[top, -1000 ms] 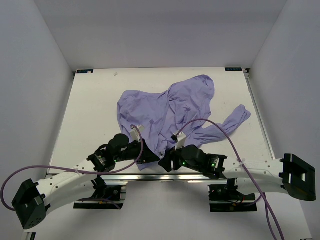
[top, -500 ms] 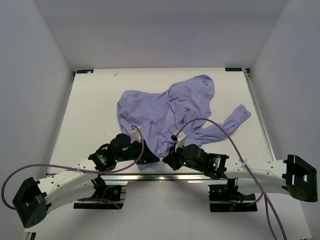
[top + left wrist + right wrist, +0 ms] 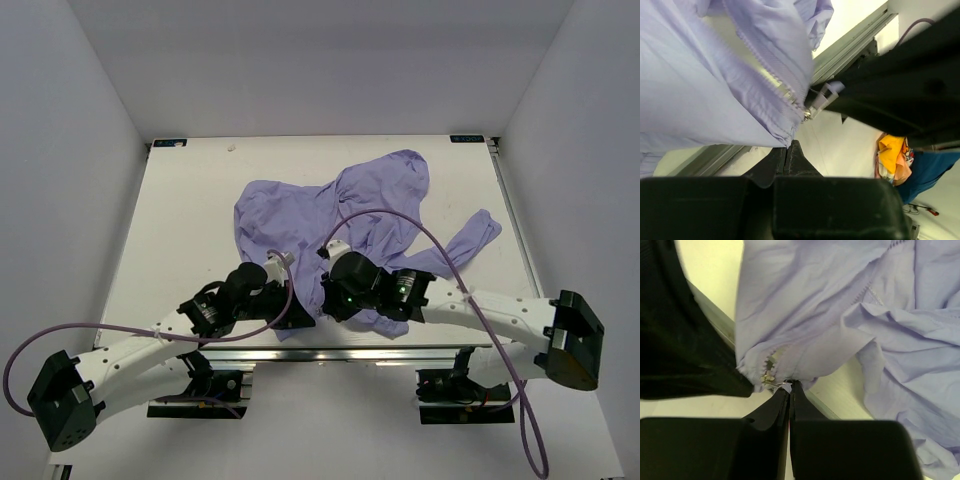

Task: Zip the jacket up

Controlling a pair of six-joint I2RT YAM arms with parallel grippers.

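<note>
The jacket (image 3: pixel 330 215) is lying crumpled across the middle of the table (image 3: pixel 180 220), with its hem drawn to the near edge, where both arms are meeting. The left gripper (image 3: pixel 297 316) is clenched on the hem corner just below the zipper (image 3: pixel 772 75), anchoring it. The right gripper (image 3: pixel 324 298) is pinched shut on the zipper pull (image 3: pixel 822 97), touching the slider at the bottom of the teeth. The coming move is judged to turn on the zipper's long axis: the open teeth are running from the slider away from the near hem, toward the far side, so the pull is to be drawn away from the left gripper while the fabric between is being kept taut. Compared with a second ago, the right gripper is being carried farther and slightly left, with its arm raised over the cloth, while the left arm is staying almost in place.
</note>
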